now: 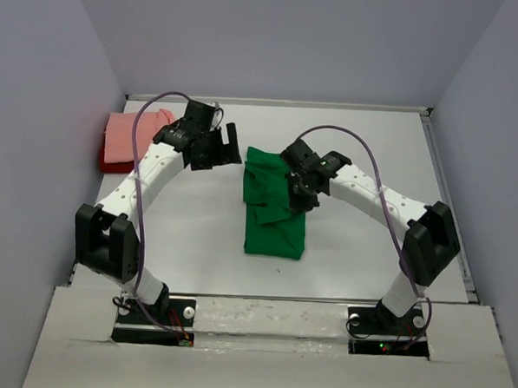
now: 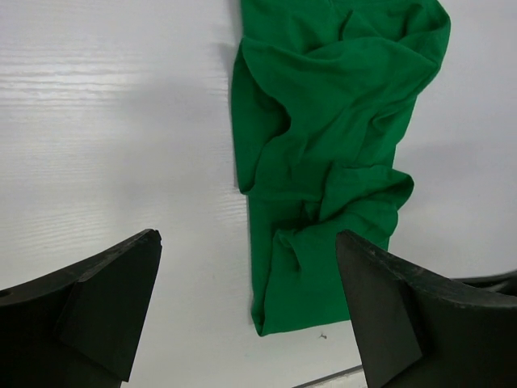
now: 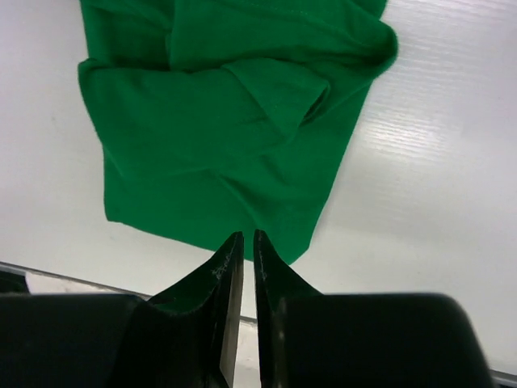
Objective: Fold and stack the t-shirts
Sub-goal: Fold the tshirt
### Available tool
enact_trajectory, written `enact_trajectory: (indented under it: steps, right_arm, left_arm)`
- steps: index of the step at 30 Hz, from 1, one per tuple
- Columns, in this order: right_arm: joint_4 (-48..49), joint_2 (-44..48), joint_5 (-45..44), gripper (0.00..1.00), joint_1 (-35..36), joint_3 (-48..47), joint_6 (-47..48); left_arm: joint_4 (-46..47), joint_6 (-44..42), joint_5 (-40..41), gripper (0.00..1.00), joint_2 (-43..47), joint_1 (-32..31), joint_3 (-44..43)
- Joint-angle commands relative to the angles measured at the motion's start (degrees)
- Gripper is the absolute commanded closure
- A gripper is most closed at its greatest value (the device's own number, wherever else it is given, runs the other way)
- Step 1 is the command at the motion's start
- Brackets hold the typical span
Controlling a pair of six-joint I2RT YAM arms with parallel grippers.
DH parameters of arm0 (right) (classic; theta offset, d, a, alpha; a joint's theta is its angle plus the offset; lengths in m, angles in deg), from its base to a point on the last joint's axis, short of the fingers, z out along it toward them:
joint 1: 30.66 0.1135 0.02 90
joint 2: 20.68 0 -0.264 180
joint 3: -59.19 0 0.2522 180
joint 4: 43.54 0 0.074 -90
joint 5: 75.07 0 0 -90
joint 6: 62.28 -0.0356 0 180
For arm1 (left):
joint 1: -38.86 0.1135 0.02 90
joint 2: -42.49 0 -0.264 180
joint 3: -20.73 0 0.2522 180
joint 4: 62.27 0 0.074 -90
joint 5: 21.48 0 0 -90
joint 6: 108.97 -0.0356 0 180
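The bright green t-shirt lies crumpled in a rough long fold at the table's middle. It also shows in the left wrist view and the right wrist view. The salmon pink t-shirt lies folded on the dark red t-shirt at the far left. My left gripper is open and empty above bare table left of the green shirt; its jaws stand wide apart. My right gripper is above the green shirt's right part, shut with nothing between the fingers.
Grey walls close in the white table on the left, back and right. A raised rim runs along the right side. The two arm bases stand at the near edge.
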Motion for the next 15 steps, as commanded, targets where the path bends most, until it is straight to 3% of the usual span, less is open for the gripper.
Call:
enact_trajectory:
  steps: [1, 3, 15]
  right_arm:
    - [4.3, -2.8, 4.4, 0.70, 0.8, -1.0, 3.3]
    - [4.5, -3.9, 4.4, 0.63, 0.8, -1.8, 3.8]
    - [-1.0, 0.3, -7.1, 0.62, -1.4, -5.1, -1.2]
  left_arm:
    - [-0.9, -1.4, 0.7, 0.01, -1.5, -3.7, -2.5]
    - [-1.7, -1.5, 0.3, 0.01, -1.3, -4.7, -2.4]
    - [5.3, 5.9, -5.3, 0.01, 5.3, -13.3, 14.4]
